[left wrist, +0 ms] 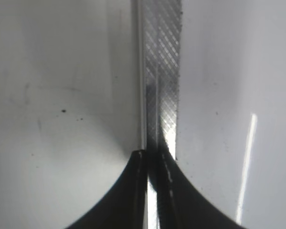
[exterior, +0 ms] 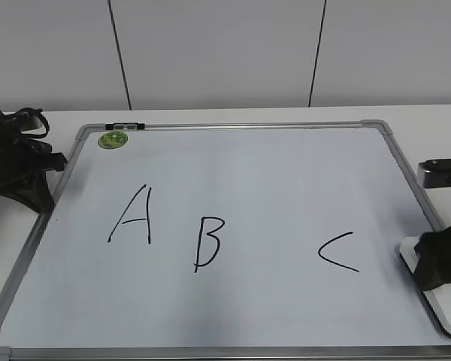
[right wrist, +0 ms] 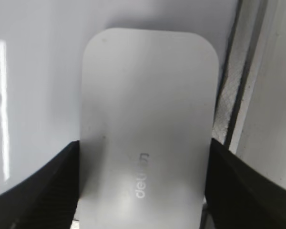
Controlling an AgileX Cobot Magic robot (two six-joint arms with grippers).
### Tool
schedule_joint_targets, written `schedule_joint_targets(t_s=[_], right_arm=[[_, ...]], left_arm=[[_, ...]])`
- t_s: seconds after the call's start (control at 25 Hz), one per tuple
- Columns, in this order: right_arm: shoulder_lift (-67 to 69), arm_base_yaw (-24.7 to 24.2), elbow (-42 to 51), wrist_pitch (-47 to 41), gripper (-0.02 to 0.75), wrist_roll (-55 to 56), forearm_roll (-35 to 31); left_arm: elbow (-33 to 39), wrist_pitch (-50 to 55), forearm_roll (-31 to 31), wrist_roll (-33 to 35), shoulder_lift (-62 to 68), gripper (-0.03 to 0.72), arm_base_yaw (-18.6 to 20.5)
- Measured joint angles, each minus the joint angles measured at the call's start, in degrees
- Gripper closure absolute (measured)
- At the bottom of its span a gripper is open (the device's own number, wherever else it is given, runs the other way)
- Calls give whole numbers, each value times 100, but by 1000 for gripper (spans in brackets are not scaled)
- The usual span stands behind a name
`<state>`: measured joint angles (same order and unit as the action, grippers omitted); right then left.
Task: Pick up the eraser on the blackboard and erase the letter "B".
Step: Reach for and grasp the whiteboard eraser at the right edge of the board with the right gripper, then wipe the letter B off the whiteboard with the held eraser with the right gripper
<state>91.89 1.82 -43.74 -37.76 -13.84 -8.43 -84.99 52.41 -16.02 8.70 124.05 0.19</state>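
The large white dry-erase blackboard (exterior: pixel 233 180) with its grey metal frame lay on a white table (exterior: pixel 436 124) before a pale panelled wall (exterior: pixel 218 53), bearing a round green sticker (exterior: pixel 113 139) and black handwritten A (exterior: pixel 133 216), thin-stroked letter "B" (exterior: pixel 208 242) and C (exterior: pixel 338 252). The flat white plastic eraser (right wrist: pixel 148 129) sat at the board's right edge, well apart from the B, with the right gripper (right wrist: pixel 143 188) clamped across its sides. The left gripper (left wrist: pixel 152 191) rested pressed together over the left frame rail.

The large white dry-erase blackboard (exterior: pixel 233 180) with a grey metal frame lies flat. The thin black hand-drawn letter "B" (exterior: pixel 208 242) stands unsmudged between A and C. The flat white rounded-rectangle plastic eraser (right wrist: pixel 148 124) lies at the board's right edge, grey lettering up.
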Motion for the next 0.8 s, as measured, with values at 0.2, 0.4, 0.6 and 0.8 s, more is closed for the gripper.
schedule_joint_targets(t_s=[0.2,0.4,0.6,0.8], right_arm=[[0,0,-314,-431,200,0,-25],[0,246,-722,-814,201,-22,-66],[0,1113,-1388,-1045,202,-22,-66],[191,1825,-2144,-1152,202,-22,-102]], left_arm=[[0,0,0,0,0,666,0],[0,0,0,0,0,666,0],[0,0,0,0,0,666,0],[-11,12,0,0,0,666,0]])
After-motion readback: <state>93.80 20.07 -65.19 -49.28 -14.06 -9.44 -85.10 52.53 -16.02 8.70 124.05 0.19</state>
